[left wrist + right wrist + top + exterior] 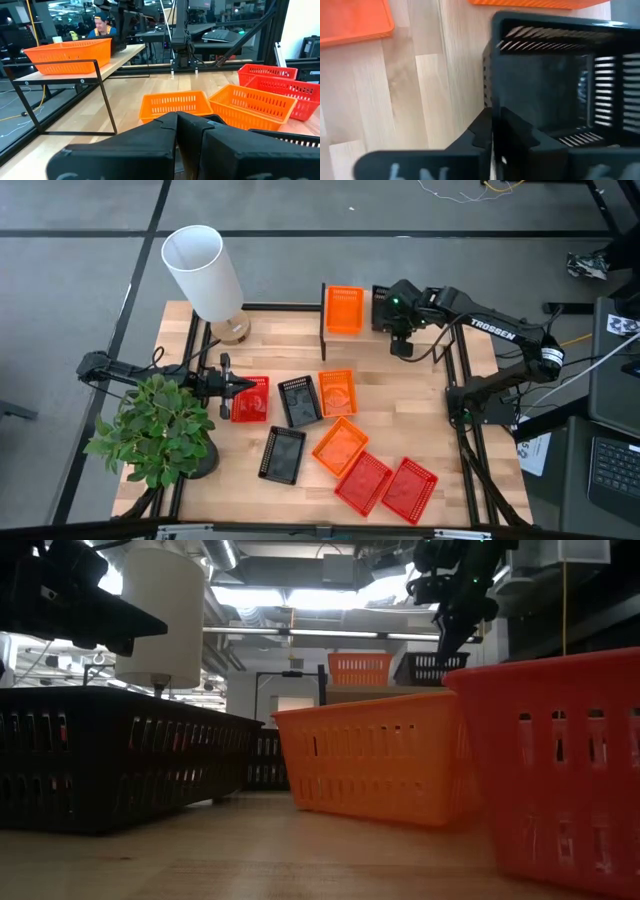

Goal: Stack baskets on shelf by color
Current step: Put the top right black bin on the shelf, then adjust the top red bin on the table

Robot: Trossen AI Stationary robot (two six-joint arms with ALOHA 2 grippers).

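Partly hidden under the right gripper (398, 330), a black basket (560, 80) is sitting on the shelf (350, 345); finger gap unreadable; left gripper (238, 385) fingers are pressing together.

The shelf (352, 330), a light wood plank on thin black legs, carries one orange basket (344, 309) upright at its left part and one black basket (384, 308) just beside it on the right. In front of the shelf lie a second orange basket (337, 392) with a black basket (299, 400) touching its left side and a red basket (251, 398) farther left. Farther from the shelf lie another black basket (283, 454), a tilted orange basket (340, 445) and two tilted red baskets (363, 482) (410, 489) side by side.
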